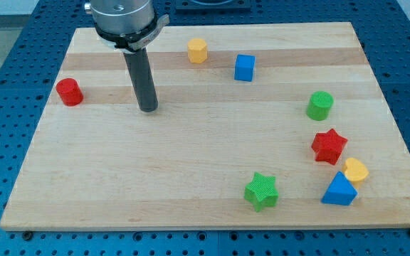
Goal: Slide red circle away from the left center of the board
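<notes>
The red circle is a short red cylinder standing near the left edge of the wooden board, a little above mid-height. My tip rests on the board to the right of the red circle, apart from it by a clear gap and slightly lower in the view. The dark rod rises from the tip to the arm's mount at the view's top.
A yellow hexagonal block and a blue cube stand near the top middle. At the right are a green cylinder, a red star, a yellow heart-like block and a blue triangle. A green star lies at the bottom middle.
</notes>
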Robot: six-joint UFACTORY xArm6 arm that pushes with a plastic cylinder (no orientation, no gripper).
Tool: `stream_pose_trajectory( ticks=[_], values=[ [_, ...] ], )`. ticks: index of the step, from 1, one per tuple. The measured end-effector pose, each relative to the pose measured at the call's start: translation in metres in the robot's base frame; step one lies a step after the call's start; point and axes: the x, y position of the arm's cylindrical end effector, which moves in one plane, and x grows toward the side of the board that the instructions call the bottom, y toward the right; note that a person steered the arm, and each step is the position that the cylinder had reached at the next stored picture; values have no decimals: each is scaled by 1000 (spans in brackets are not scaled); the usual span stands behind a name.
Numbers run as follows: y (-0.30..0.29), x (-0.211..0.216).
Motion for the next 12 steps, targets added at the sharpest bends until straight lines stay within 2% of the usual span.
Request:
stream_pose_trajectory(
  ticks=[1, 2, 3, 4, 5, 6, 7, 8, 9, 10, 11, 12],
  values=[
    [-32, 29],
    [-147, 67],
    [-184, 23],
    [-180, -36],
    [-116, -25],
    [-110, -6],
    [-41, -12],
    [-39, -46],
    [0, -7],
    [18, -44],
    [0, -77],
    [64, -80]
  ],
)
